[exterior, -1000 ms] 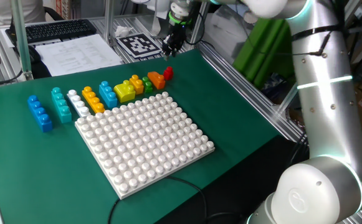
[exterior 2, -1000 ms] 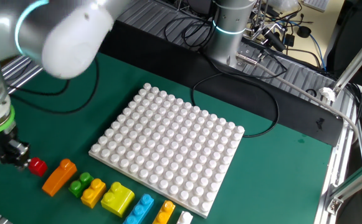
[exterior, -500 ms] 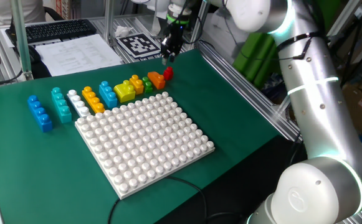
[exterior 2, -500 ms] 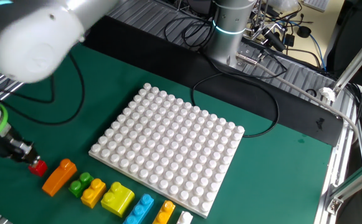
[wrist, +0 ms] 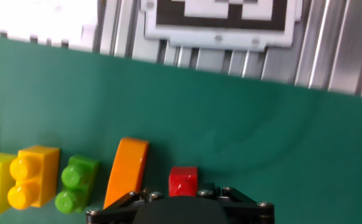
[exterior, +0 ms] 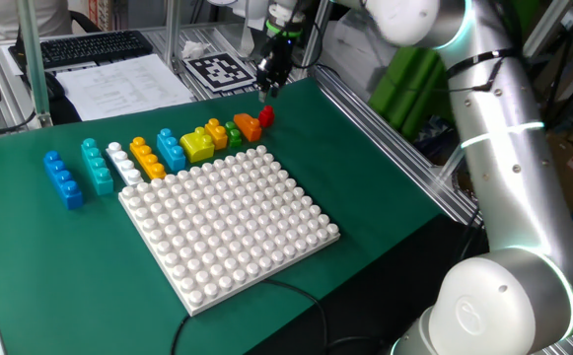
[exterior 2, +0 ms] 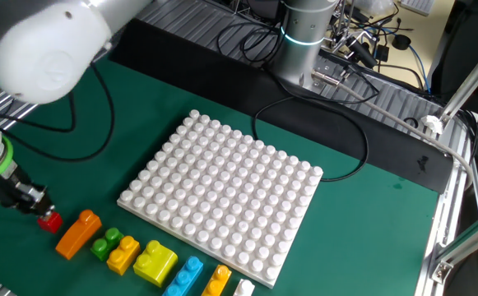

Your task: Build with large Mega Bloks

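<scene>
Above red brick (exterior 2: 50, 220) I hold jaws, gap unreadable; off-centre descent could knock it into orange brick (exterior 2: 78, 233).

2 fixed views face the baseplate (exterior: 229, 219) oppositely; hand view looks down close.

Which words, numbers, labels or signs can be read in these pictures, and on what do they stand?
No text can be read.
Black-and-white square marker: a pattern, no letters, on a white plate at the edge of the green mat.
Printed sheets of paper beside the keyboard: print too small to read.
Keyboard keys: too small to read.
</scene>
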Tool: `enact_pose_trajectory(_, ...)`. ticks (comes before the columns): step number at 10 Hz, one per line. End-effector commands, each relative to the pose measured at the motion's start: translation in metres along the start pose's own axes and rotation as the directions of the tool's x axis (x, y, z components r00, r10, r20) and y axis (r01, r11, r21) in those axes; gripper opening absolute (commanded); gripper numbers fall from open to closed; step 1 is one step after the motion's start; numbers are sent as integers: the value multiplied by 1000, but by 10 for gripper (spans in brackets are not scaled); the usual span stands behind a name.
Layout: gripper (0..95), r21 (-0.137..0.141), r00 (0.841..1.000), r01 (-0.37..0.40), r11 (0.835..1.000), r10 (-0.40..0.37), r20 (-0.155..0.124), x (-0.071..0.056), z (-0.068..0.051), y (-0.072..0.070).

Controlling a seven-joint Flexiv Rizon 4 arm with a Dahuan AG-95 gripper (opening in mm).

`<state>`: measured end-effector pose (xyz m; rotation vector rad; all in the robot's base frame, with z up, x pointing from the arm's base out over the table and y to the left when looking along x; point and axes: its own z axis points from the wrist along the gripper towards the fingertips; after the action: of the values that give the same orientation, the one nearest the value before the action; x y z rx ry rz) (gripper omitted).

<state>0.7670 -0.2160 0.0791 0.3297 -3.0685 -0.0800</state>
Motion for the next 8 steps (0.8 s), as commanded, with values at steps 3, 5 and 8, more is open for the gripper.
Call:
enact_pose_trajectory(3,380,1,1000,21,1000,-21,-5,-1,1,-1)
enact_pose_trajectory(5,380,2,1000,21,1000,-21,12,0,1,0)
enact_pose_trajectory(8,380,14,1000,25,1000,-25,12,1,4,0)
